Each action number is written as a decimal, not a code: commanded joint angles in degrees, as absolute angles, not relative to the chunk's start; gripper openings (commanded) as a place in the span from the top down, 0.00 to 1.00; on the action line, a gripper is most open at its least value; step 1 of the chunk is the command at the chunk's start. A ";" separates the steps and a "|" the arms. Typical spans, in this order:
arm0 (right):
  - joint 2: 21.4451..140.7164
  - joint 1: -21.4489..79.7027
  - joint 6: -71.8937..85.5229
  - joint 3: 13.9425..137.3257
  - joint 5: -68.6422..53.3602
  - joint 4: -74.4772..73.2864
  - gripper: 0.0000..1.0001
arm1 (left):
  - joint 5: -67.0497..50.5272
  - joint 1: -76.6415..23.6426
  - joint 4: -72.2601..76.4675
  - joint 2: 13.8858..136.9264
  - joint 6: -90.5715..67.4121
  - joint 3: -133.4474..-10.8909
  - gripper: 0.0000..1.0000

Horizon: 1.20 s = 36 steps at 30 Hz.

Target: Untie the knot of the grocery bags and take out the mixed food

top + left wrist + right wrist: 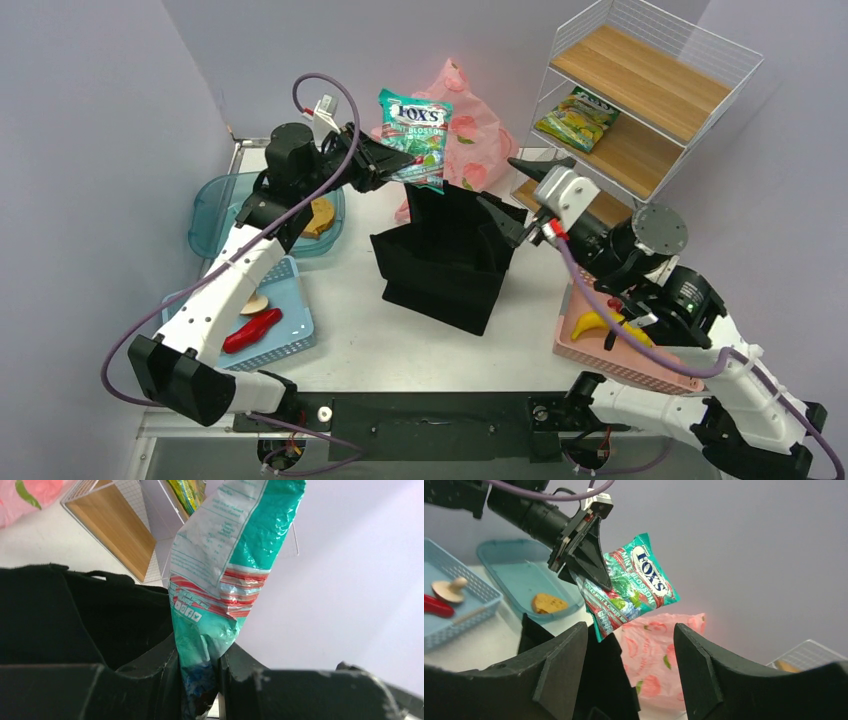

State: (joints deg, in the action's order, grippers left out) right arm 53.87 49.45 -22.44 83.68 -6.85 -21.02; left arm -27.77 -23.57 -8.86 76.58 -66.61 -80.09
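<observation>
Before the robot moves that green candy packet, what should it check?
1. Left claw shut tight on the candy packet: ok.
2. Packet up above the black tote: ok.
3. Right claw open and empty: ok.
4. Free space in the blue basket: ok.
5. Pink bag with its knot undone: cannot tell, its mouth is not seen.

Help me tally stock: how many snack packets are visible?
2: one teal packet held by the left tool, one yellow-green packet on the wire shelf. More may hide inside the pink bag.
</observation>
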 commanded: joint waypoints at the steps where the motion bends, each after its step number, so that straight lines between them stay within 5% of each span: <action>1: 56.10 55.53 -38.52 79.89 -0.20 -18.93 0.40 | -24.90 -24.58 -8.66 76.17 -75.76 -85.03 1.00; 11: 61.82 62.66 -53.58 76.22 5.45 -17.25 0.29 | -29.69 -28.61 -6.43 76.35 -74.87 -84.73 1.00; 36: 61.50 60.71 -63.43 63.96 18.95 3.40 0.50 | -37.53 -30.27 -2.68 76.81 -72.39 -82.86 1.00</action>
